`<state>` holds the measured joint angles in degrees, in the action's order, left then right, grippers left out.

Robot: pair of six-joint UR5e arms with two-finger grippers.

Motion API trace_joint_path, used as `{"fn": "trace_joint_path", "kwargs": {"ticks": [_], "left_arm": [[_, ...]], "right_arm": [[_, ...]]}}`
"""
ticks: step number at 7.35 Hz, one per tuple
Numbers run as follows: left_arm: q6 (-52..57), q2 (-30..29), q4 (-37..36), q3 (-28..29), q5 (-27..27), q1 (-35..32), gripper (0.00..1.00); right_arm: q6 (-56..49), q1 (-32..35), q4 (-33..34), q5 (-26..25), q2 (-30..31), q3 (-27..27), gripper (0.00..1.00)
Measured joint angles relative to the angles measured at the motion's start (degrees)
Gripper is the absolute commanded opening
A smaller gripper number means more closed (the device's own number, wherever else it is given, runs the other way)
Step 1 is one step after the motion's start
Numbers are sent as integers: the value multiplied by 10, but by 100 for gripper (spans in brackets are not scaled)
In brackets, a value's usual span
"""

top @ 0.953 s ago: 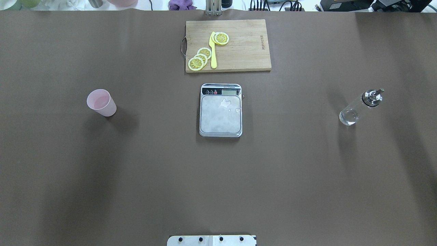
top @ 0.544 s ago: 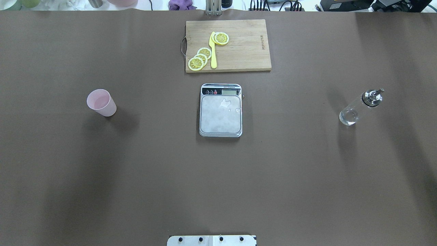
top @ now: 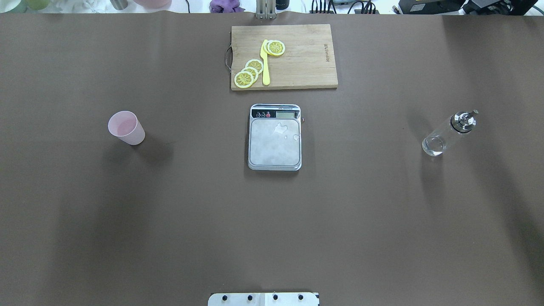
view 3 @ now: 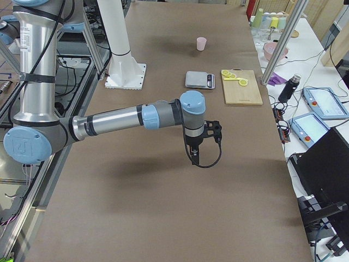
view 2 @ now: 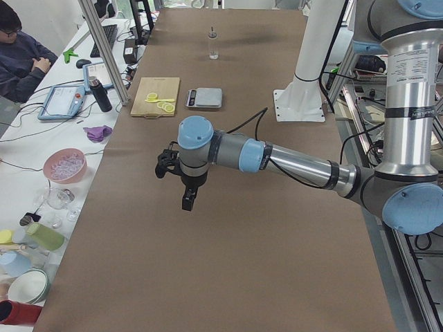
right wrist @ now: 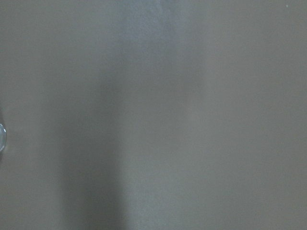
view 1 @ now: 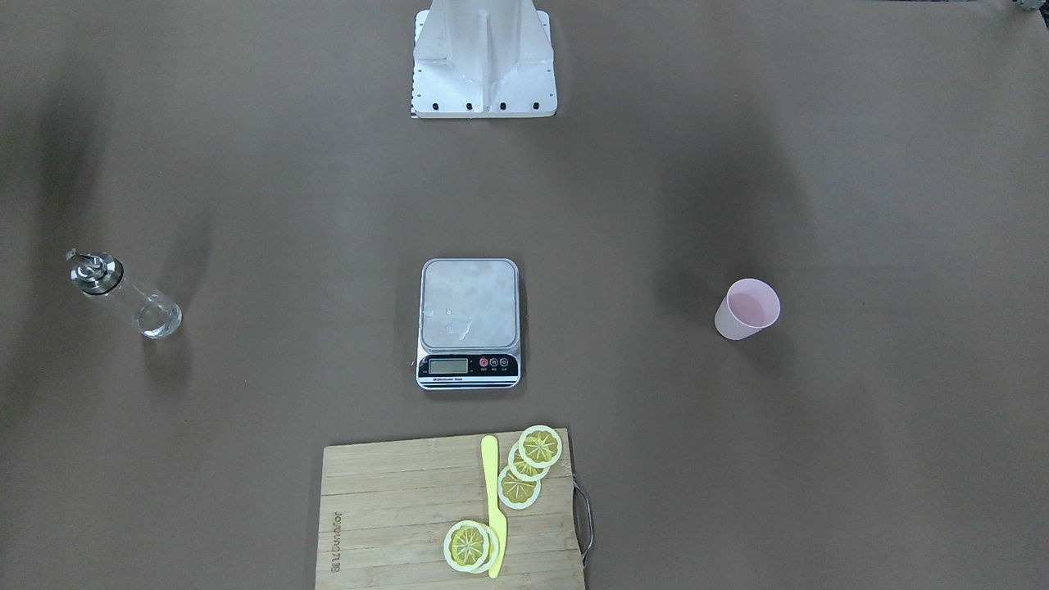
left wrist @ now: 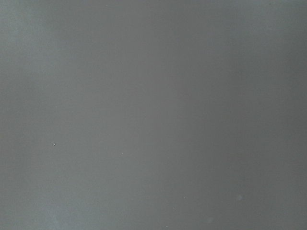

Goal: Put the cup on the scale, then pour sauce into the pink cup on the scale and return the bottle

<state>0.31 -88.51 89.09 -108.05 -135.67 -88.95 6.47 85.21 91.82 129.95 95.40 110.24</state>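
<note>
The pink cup (top: 126,127) stands upright on the table's left side, also seen in the front view as the cup (view 1: 747,309). At the centre is the scale (top: 275,137) with nothing on its platform but a few wet spots. The bottle (top: 448,132) stands on the right, its metal cap on, with clear sauce barely showing. Neither gripper appears in the overhead or front view. The left gripper (view 2: 187,197) and the right gripper (view 3: 194,155) hang above bare table, far from all objects. I cannot tell whether either is open or shut.
A wooden cutting board (top: 306,68) with lemon slices (top: 248,73) and a yellow knife (top: 265,63) lies beyond the scale. The robot's base plate (top: 263,299) is at the near edge. A person (view 2: 21,59) sits at a side desk with bowls and tablets.
The cup, scale and bottle have not moved. Only the faint shadows on the table shift slightly.
</note>
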Motion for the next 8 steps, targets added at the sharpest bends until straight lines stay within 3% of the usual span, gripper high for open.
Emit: {"fn": "trace_joint_path", "kwargs": {"ticks": [8], "left_arm": [[-6, -41, 213, 46, 0, 20, 99]], "right_arm": [[-45, 0, 0, -5, 6, 0, 100]]}}
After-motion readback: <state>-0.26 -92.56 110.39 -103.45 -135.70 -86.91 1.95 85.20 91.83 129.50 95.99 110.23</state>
